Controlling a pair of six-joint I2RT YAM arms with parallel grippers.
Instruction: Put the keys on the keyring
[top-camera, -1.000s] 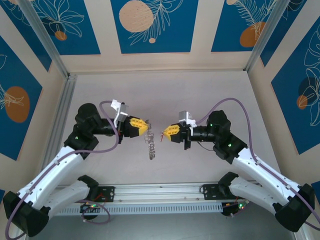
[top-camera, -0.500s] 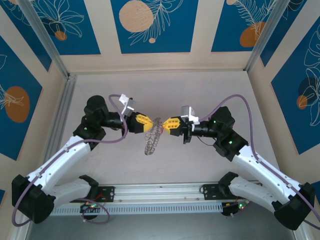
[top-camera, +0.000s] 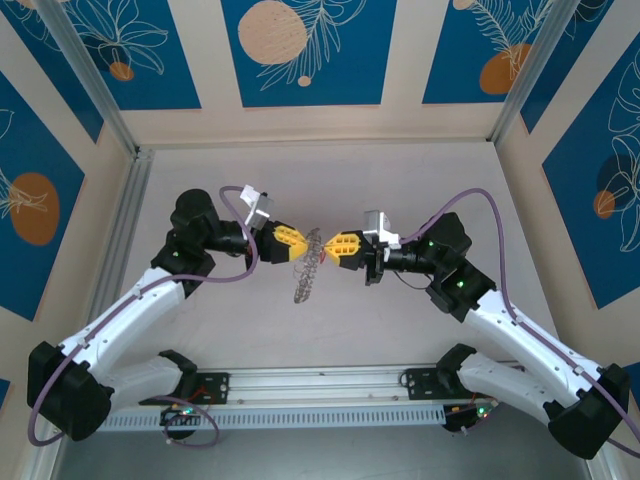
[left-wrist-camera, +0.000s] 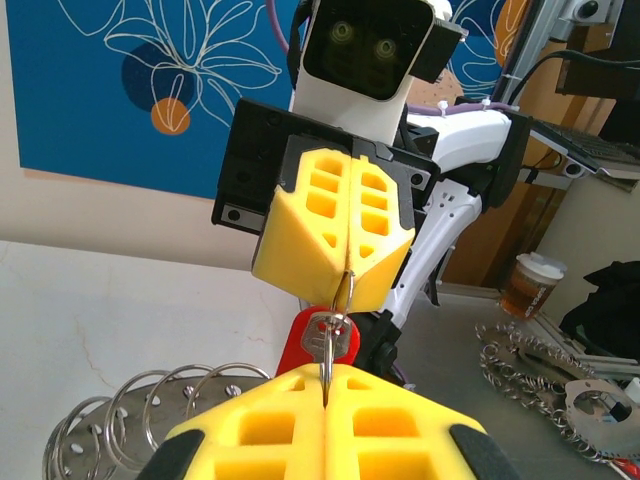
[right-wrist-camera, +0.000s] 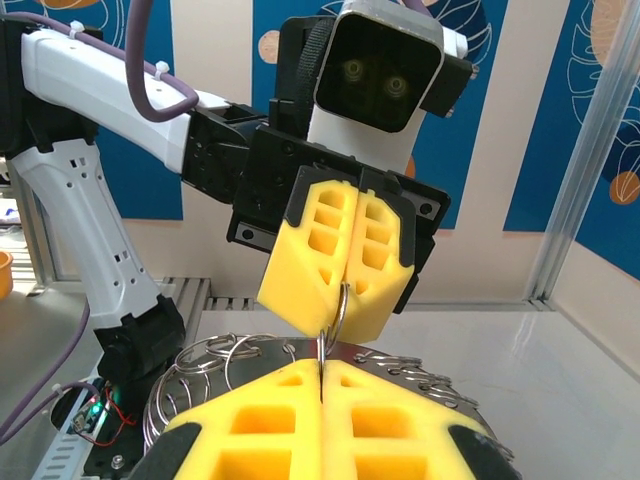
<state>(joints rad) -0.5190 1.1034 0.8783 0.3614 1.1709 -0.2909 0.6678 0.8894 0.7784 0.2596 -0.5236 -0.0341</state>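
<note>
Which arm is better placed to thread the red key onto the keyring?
Right. The right gripper is shut on the red key, close by the keyring, while the left gripper is shut on the keyring and looks busy steadying it.

Pale tabletop (top-camera: 330, 175) boxed by beige walls (top-camera: 404, 60) — 3 blue leaf-print posters (top-camera: 305, 50) with orange discs on the far one.

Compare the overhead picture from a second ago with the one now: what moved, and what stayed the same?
The left jaws moved slightly inward and the right jaws rose a little; their tips still almost meet. The keyring, hanging from the left jaws, was carried along. Both stayed shut, the right on the red key; nothing was released.
</note>
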